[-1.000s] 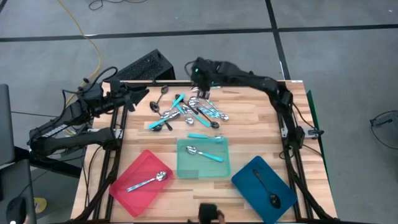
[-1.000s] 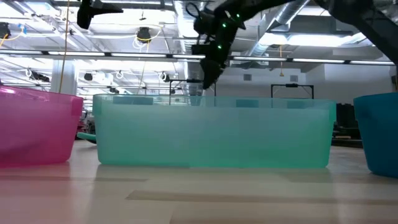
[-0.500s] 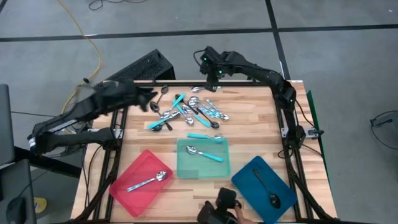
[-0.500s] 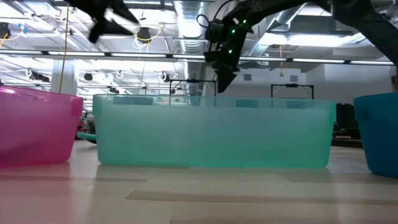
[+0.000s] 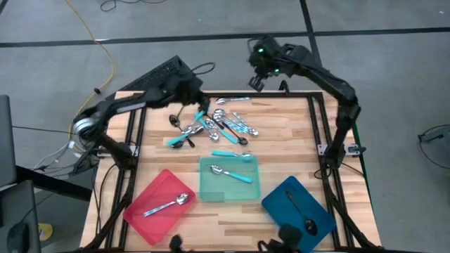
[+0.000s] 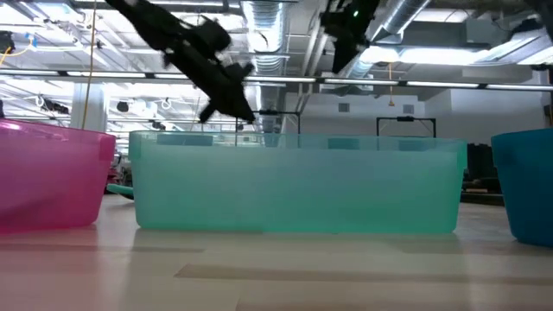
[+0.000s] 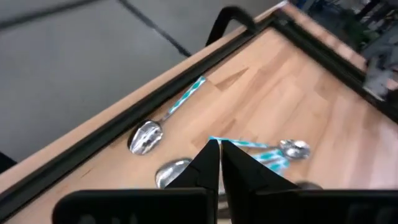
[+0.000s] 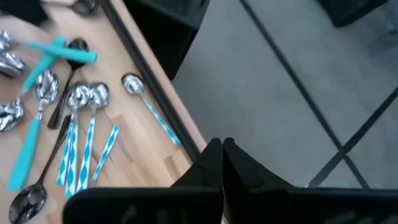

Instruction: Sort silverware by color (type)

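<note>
The silverware (image 5: 214, 125) lies in a loose pile on the far middle of the wooden table: shiny silver spoons, turquoise-handled spoons and dark ones. My left gripper (image 5: 202, 107) hangs shut above the pile's far left part. In the left wrist view its fingertips (image 7: 219, 144) meet with nothing between them, over a patterned spoon (image 7: 166, 118). My right gripper (image 5: 254, 83) is shut and raised beyond the table's far edge. In its wrist view (image 8: 221, 144) it holds nothing, and the spoons (image 8: 74, 124) lie off to one side.
Three trays stand along the near side. The red tray (image 5: 144, 218) holds a silver spoon, the teal tray (image 5: 205, 188) a turquoise-handled spoon, and the blue tray (image 5: 281, 200) a dark spoon. Another turquoise spoon (image 5: 232, 154) lies just beyond the teal tray. A black frame borders the table.
My left gripper has swung from the table's far left corner toward the right, coming down over the pile, and its fingers have shut. My right gripper has risen from the pile and gone beyond the far edge, toward the right. The spoons have not moved.
</note>
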### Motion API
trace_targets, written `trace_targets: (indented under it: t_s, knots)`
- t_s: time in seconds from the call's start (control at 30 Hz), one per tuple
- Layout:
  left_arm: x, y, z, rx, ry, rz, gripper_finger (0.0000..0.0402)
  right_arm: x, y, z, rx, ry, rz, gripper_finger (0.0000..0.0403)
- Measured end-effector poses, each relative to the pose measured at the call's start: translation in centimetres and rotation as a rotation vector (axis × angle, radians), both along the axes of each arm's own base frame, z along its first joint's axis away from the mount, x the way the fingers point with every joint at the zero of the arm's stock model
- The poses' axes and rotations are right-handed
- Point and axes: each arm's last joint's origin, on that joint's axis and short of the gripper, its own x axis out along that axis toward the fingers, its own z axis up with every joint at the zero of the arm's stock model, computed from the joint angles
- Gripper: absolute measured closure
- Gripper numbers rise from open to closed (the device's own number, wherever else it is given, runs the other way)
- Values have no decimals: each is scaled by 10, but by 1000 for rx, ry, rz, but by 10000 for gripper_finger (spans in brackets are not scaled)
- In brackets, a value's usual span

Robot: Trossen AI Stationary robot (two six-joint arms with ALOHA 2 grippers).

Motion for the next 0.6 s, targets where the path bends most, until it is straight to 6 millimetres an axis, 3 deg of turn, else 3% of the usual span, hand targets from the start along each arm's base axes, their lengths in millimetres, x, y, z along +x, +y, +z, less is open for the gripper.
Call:
trace_targets:
  t_s: [0.13, 0.33, 0.47, 0.6]
  knots:
    - [37, 31, -12, -38, 54, 20, 401, -16, 12, 21, -35, -55, 3, 349]
    - [82, 67, -43, -150, 195, 98, 401, -33, 22, 38, -66, -103, 0, 350]
    - [99, 78, -69, -208, 305, 107, 401, -37, 26, 42, -68, -111, 6, 354]
    - [110, 77, -79, -210, 352, 105, 401, -39, 26, 40, -55, -92, 5, 354]
